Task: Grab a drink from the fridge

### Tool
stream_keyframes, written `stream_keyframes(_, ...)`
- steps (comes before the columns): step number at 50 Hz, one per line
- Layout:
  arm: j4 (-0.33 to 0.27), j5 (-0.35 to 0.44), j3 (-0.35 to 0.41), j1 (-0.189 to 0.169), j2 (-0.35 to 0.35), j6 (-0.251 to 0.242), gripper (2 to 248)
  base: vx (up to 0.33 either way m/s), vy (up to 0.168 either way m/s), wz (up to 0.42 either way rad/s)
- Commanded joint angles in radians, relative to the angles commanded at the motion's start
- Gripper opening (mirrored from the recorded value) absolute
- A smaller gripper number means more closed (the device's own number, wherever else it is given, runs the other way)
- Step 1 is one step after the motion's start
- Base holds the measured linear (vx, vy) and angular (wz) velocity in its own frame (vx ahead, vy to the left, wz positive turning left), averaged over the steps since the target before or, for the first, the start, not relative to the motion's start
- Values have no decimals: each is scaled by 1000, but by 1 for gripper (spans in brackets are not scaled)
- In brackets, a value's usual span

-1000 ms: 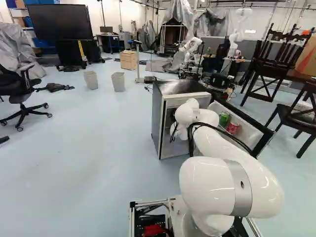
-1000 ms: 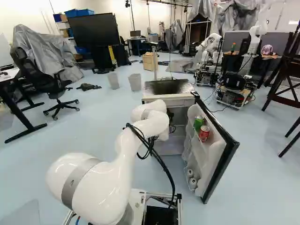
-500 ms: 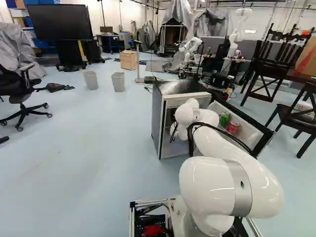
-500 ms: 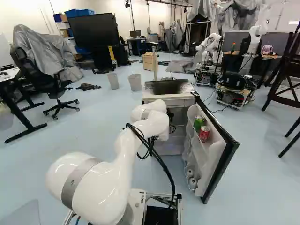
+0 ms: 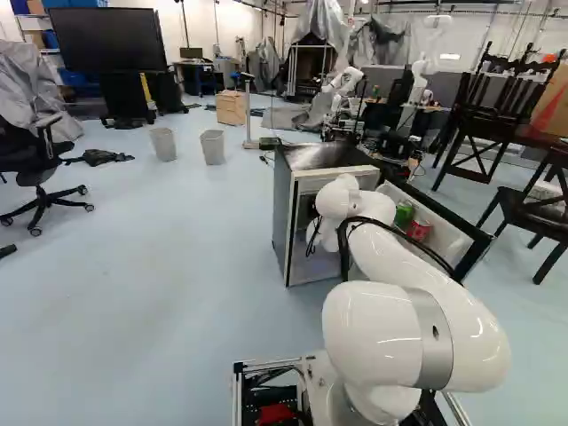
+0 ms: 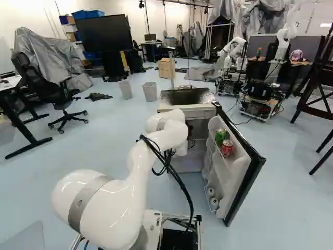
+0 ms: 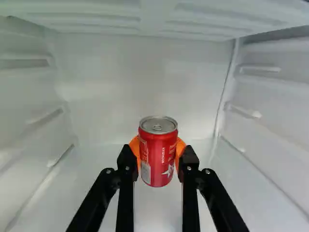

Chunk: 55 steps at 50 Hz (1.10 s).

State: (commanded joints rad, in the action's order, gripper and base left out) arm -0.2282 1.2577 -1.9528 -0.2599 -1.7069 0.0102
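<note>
The hand (image 7: 157,162) was closed on a red can (image 7: 158,152), one orange pad (image 7: 181,147) pressed to either side, its black, angular fingers reaching level into the white interior of the fridge (image 5: 282,213). The can stood upright between them, a smooth, glossy cylinder with a bare metal lid and pale lettering; whether its base touched the floor of the compartment could not be told. Around it rose moulded plastic walls, satiny and pale, with short raised ledges along both sides and a ribbed surface overhead.

In the base views the arm (image 6: 138,156) hid the fingers. It bulged out at a big, rounded white joint with a grey band, then stretched forward to the fridge opening, where its last joints bent down. Black cables (image 6: 174,172) looped loosely along it.

The fridge had a shiny, reflective top, and its door (image 6: 244,166) hung wide open, black-edged outside and white within. On the door's upper shelf sat a green can (image 6: 220,136) beside another red can (image 6: 227,148), with pale, rounded items (image 6: 214,203) in the rack below. Beyond the fridge stood another robot (image 6: 231,57), and two tapered grey bins (image 6: 150,91).
</note>
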Motion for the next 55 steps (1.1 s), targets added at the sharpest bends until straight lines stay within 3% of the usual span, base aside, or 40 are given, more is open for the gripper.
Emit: stream_keyframes(55,0,0,335,-19,194,0,93,0,0,0)
